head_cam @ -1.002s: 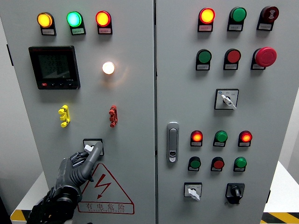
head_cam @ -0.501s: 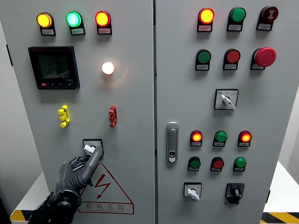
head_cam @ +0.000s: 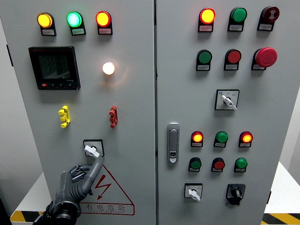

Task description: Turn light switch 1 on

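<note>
A small selector switch (head_cam: 93,149) with a white lever sits in a black square frame low on the left cabinet door. Its lever lies slanted from upper left to lower right. Above it a round lamp (head_cam: 108,68) glows warm white. My left hand (head_cam: 79,180), dark grey, rises from the lower left with its index fingertip (head_cam: 98,161) stretched up and the other fingers curled, holding nothing. The fingertip ends at the lower edge of the switch frame, at the lower right end of the lever. The right hand does not show.
The left door carries a black meter (head_cam: 54,67), a yellow toggle (head_cam: 64,116), a red toggle (head_cam: 113,116) and a red warning triangle (head_cam: 105,190). The right door has a handle (head_cam: 173,143), pilot lights, a red emergency button (head_cam: 266,57) and more selector switches (head_cam: 227,99).
My left hand has dropped down and its index fingertip has moved to the lower edge of the switch, whose white lever now shows in full. The lamp stays lit throughout.
</note>
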